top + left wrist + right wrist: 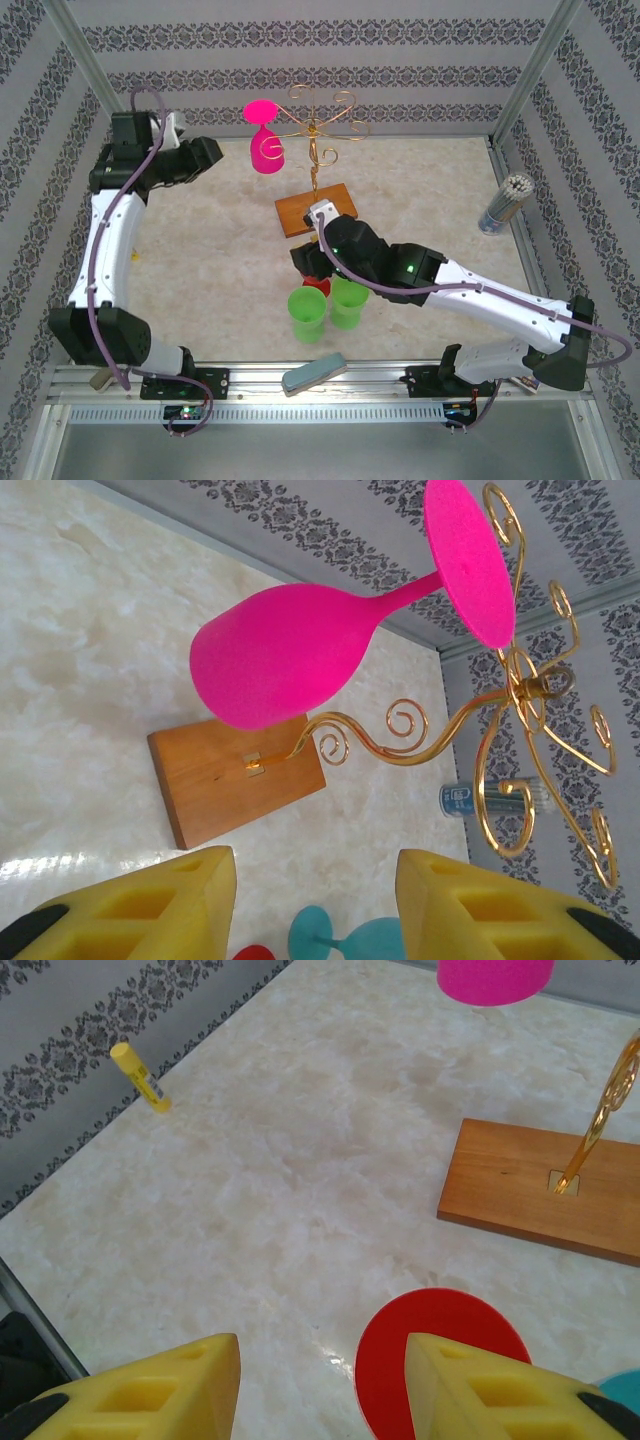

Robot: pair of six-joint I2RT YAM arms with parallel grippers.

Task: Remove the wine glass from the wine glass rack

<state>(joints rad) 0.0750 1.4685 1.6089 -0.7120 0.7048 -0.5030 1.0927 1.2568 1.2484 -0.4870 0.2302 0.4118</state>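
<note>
Item one, the wine glass (265,141): pink, hanging bowl-down from a scroll arm on the left side of the wine glass rack (318,124), whose wooden base (316,210) sits mid-table. Your left wrist view gives what the top view cannot: the glass's foot caught in the gold curls, and the bowl hanging clear above the base. Item two, left gripper (315,912): yellow fingers (150,910) apart, nothing between them, the glass well beyond; from above you see it (212,152) just left of the glass. Item three, right gripper (320,1395): jaws apart, holding nothing, with a red disc (440,1345) on the table partly behind one finger. From above it (303,262) sits just in front of the base, near two green cups (307,312). Your right wrist view alone adds a yellow tube (140,1077) by the wall; the top view adds a tin of sticks (505,203) far right.
</note>
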